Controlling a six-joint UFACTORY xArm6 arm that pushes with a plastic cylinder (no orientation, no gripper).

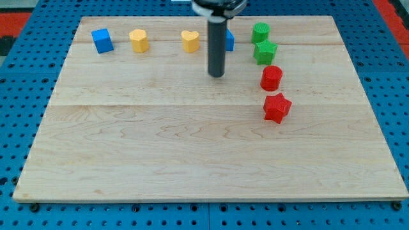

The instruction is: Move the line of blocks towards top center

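A line of blocks runs down the board's upper right: a green cylinder [260, 32], a green star-like block [265, 52], a red cylinder [271, 78] and a red star [277, 107]. My tip [217, 75] rests on the board to the left of this line, level with the red cylinder and about 70 px from it. The rod partly hides a blue block [229, 41] behind it.
Along the top edge lie a blue cube [101, 40], a yellow block [139, 41] and a yellow heart [190, 41]. The wooden board [192, 153] sits on a blue perforated table.
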